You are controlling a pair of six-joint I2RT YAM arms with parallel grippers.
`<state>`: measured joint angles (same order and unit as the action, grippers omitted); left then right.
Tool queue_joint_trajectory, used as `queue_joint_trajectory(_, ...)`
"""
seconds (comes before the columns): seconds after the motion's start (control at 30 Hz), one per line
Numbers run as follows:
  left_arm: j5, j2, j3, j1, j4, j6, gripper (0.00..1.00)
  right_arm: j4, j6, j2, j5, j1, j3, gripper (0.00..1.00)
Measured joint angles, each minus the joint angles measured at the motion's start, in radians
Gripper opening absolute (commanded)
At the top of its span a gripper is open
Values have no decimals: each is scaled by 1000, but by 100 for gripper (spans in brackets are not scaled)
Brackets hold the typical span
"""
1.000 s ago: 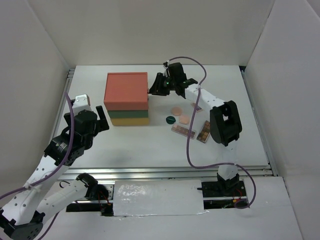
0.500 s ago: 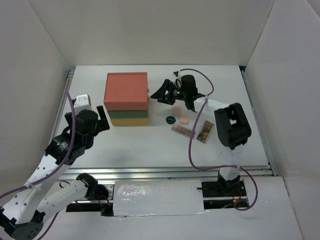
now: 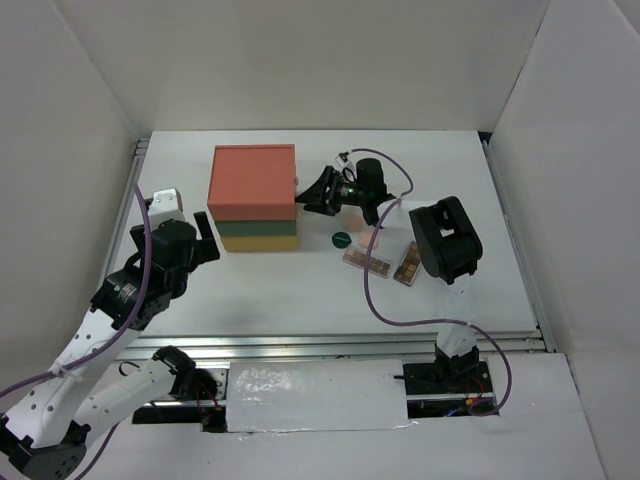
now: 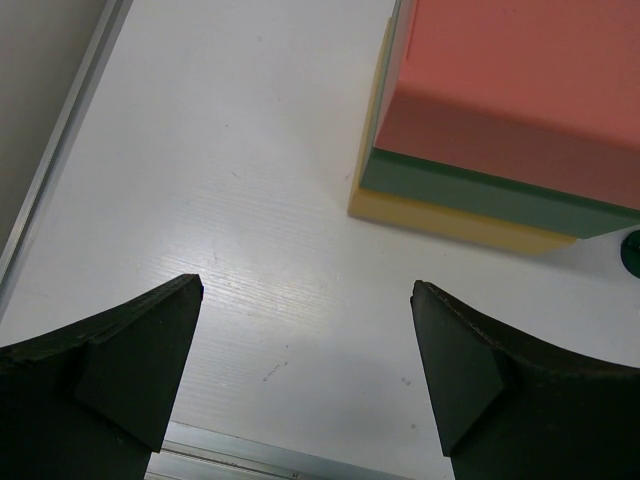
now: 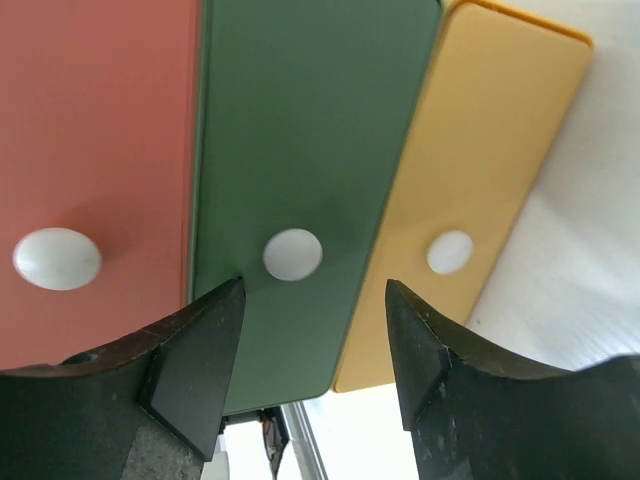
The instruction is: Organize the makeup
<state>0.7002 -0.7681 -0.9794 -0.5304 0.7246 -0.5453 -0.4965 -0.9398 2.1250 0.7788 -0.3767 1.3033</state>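
Note:
The makeup lies right of the drawer box point(image 3: 254, 196): a dark-green disc point(image 3: 341, 239), a long brownish palette point(image 3: 366, 261) and a second palette point(image 3: 406, 266) partly under the right arm. The puffs are in view beside the disc; the pinkish palette and green tube are hidden. My right gripper point(image 3: 315, 193) is open and empty, close to the box's drawer fronts; in the right wrist view its fingers point(image 5: 200, 350) frame the green drawer point(image 5: 300, 180) with its white knob point(image 5: 292, 254). My left gripper point(image 3: 203, 238) is open and empty, left of the box, over bare table point(image 4: 300, 300).
The stacked box has an orange drawer point(image 5: 90, 150) and a yellow drawer point(image 5: 480, 170), each with a white knob. White walls enclose the table on three sides. A metal rail point(image 3: 330, 345) runs along the near edge.
My right gripper has moved down and left toward the box's drawer fronts, and the right arm's elbow has shifted slightly left. The left arm has barely moved.

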Motion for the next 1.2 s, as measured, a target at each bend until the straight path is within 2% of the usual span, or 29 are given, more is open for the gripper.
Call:
queue_joint_trajectory(0.13, -4, 0, 0, 0, 0, 0, 99, -76, -45, 21, 19, 5, 0, 65)
queue_joint_trajectory(0.23, -8, -2, 0, 0, 0, 1, 99, -122, -75, 40, 32, 8, 1, 60)
queue_joint_trajectory(0.5, -11, -4, 0, 0, 0, 5, 99, -212, -139, 92, 82, 11, 23, 38)
queue_joint_trajectory(0.6, -14, -8, 0, 0, -1, 17, 99, -249, -161, 98, 97, 11, 27, 36)
queue_joint_trajectory(0.83, -19, -16, 1, 0, -3, 20, 99, -335, -221, 137, 128, 18, 34, 22)
queue_joint_trajectory(1.2, -19, -16, 3, 0, -10, 20, 99, -362, -232, 140, 153, 55, 28, 23)
